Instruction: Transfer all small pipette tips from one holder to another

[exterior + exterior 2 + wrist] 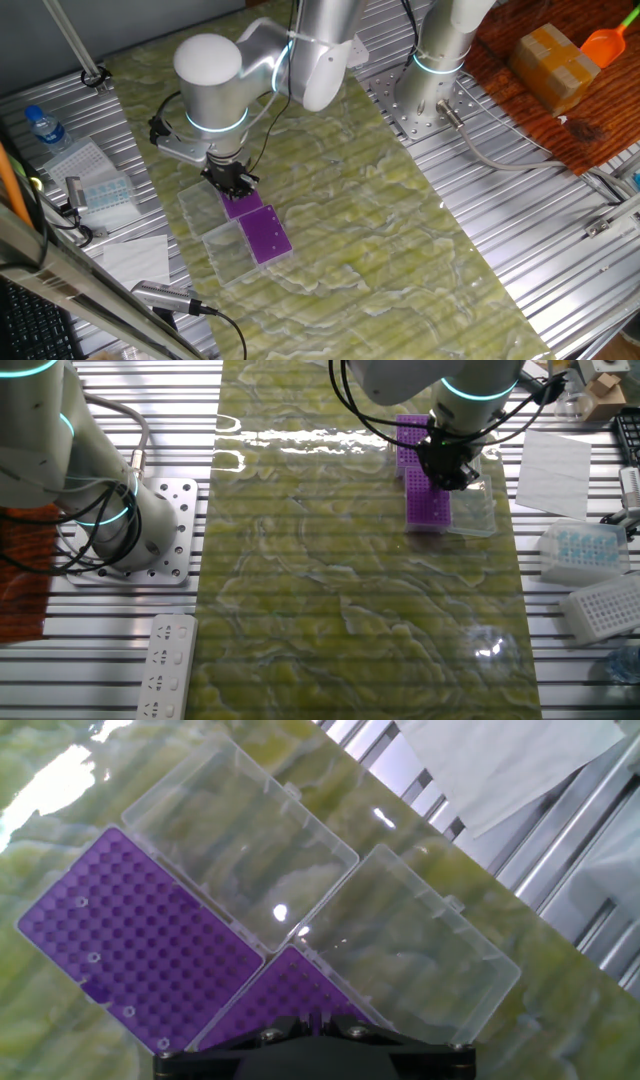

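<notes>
Black gripper fills the bottom edge of the hand view, hanging over one flat purple plastic tip rack; can't tell how far the jaws are open. Tiny whitish pipette tips dot the other purple rack (just a few). Both clear hinged lids lie open on the green-marbled desk.

Arm leaning over the purple racks

The hand is hovering low over one purple rack, with a second purple rack lying just beside it on the bench.
</notes>
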Controlling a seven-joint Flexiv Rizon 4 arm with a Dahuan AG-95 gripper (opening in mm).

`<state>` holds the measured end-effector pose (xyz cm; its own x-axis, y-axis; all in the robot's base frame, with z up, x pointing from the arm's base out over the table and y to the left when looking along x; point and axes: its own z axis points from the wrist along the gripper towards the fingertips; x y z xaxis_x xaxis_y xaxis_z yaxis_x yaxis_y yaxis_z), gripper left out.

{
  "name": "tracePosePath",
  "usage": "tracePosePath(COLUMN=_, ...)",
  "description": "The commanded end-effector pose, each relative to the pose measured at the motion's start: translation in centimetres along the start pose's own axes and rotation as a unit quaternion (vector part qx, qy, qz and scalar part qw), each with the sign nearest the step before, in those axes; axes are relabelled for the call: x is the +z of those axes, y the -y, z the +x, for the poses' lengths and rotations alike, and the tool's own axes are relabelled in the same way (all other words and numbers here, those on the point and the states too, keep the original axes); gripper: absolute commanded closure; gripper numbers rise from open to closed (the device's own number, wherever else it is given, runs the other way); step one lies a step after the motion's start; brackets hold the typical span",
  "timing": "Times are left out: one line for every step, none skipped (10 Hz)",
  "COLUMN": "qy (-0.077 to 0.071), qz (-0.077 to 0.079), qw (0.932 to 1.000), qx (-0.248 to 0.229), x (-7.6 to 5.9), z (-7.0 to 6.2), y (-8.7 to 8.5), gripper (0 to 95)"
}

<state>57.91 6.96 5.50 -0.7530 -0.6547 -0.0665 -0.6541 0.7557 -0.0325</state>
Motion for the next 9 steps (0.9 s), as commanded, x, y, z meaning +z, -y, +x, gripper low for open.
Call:
tracePosePath(qy=-0.003, qz=-0.006, qw=1.0000, qx=0.003, x=-1.5, z=-0.2, y=0.1, gripper=95.0)
tracePosePath(qy=-0.005, qz=-0.007, qw=1.0000, qx=0.005, x=-2.3, z=-0.3, y=0.1, gripper=95.0)
tracePosePath(qy=-0.006, qz=-0.009, qw=0.9999, qx=0.009, x=-2.9, z=-0.4, y=0.1, gripper=95.0)
tracePosePath(qy=-0.007, qz=-0.015, qw=0.9994, qx=0.030, x=-4.5, z=-1.3, y=-1.0, gripper=95.0)
tracePosePath(qy=-0.005, qz=-0.018, qw=0.9989, qx=0.044, x=-4.9, z=-1.9, y=-1.9, gripper=95.0)
tracePosePath(qy=-0.001, qz=-0.023, qw=0.9961, qx=0.085, x=-5.4, z=-3.8, y=-4.7, gripper=95.0)
tracePosePath(qy=-0.001, qz=-0.023, qw=0.9961, qx=0.085, x=-5.4, z=-3.8, y=-4.7, gripper=95.0)
tracePosePath(qy=-0.001, qz=-0.022, qw=0.9920, qx=0.124, x=-5.3, z=-5.6, y=-7.7, gripper=95.0)
tracePosePath(qy=0.000, qz=-0.020, qw=0.9905, qx=0.136, x=-4.7, z=-6.3, y=-9.0, gripper=95.0)
